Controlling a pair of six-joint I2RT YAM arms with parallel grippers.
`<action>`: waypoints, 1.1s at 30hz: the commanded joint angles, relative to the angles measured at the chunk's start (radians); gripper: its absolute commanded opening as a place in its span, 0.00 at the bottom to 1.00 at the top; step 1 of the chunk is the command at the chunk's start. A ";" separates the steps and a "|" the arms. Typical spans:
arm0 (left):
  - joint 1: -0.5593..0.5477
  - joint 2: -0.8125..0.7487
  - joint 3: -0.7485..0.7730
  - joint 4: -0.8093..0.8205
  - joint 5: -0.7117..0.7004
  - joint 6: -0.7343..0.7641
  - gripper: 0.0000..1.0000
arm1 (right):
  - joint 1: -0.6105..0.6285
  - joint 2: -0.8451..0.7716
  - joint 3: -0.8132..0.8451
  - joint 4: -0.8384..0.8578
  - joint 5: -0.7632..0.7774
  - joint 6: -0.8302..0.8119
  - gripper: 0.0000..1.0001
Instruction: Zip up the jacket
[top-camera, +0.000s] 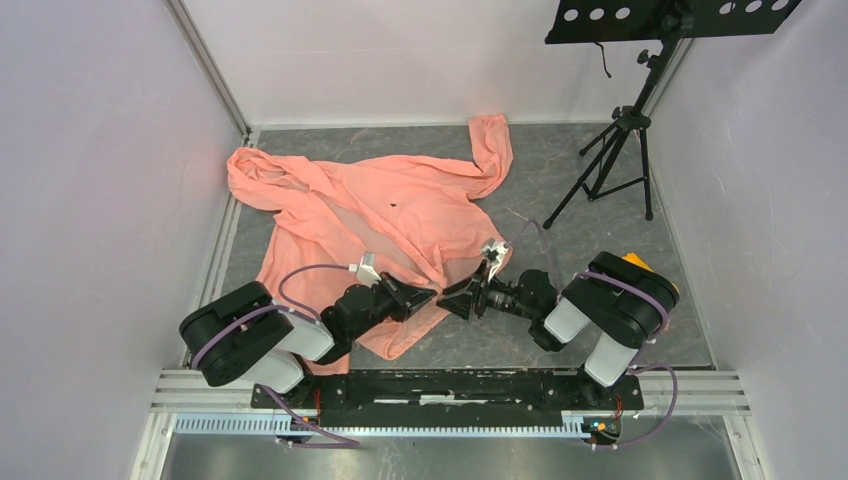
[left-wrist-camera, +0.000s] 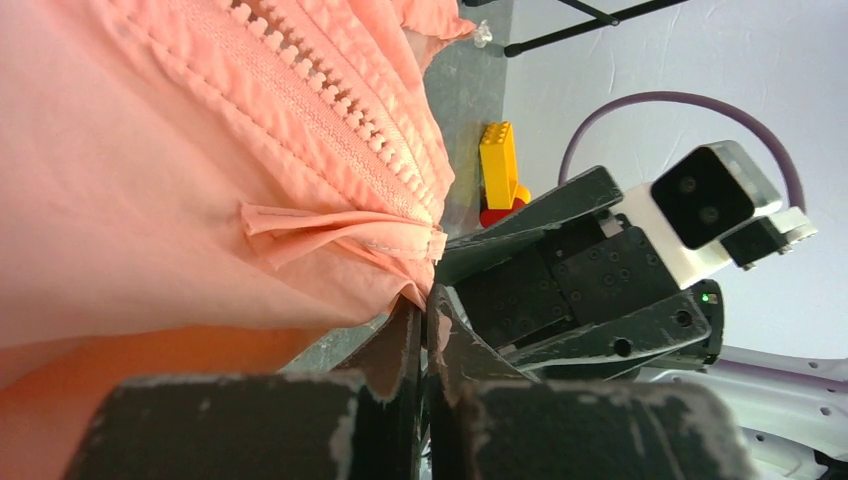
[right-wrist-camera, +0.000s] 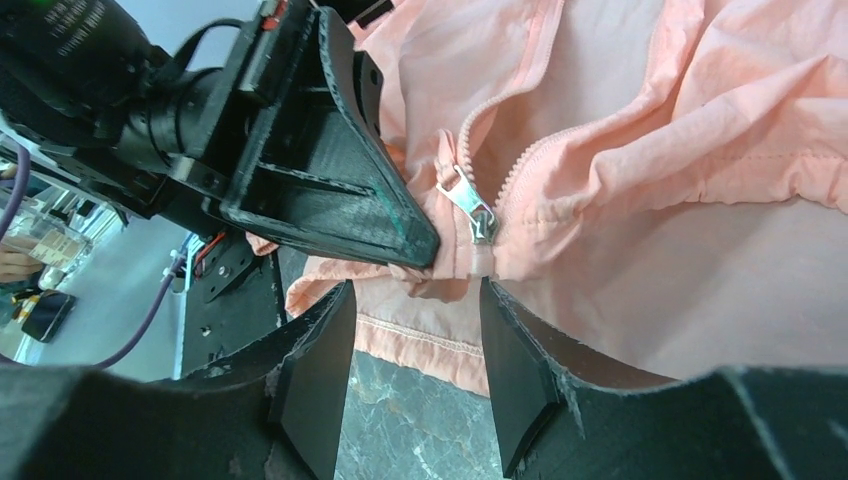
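Observation:
The salmon-pink jacket (top-camera: 380, 215) lies spread on the grey floor mat, front up, hem toward me. My left gripper (top-camera: 432, 297) is shut on the jacket's hem at the foot of the zipper; in the left wrist view (left-wrist-camera: 425, 300) pink fabric is pinched between its tips, zipper teeth (left-wrist-camera: 330, 110) running away above. My right gripper (top-camera: 452, 298) is open, its tips facing the left one. In the right wrist view (right-wrist-camera: 415, 290) its jaws stand apart just below the small metal zipper pull (right-wrist-camera: 470, 205), which sits at the bottom of the open zipper, untouched.
A black tripod stand (top-camera: 615, 150) with a perforated tray stands at the back right. A yellow and red toy block (left-wrist-camera: 500, 170) lies on the mat near the right arm. White walls close in left, back and right.

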 joint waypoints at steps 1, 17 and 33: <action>0.001 -0.053 0.040 -0.070 -0.006 -0.020 0.02 | 0.014 0.035 0.016 0.071 0.022 -0.044 0.54; 0.001 -0.087 0.049 -0.123 0.001 -0.026 0.02 | 0.047 0.114 0.114 0.068 0.080 -0.093 0.26; 0.003 -0.405 0.133 -0.763 -0.018 0.098 0.75 | 0.047 0.115 0.093 0.071 0.117 -0.055 0.00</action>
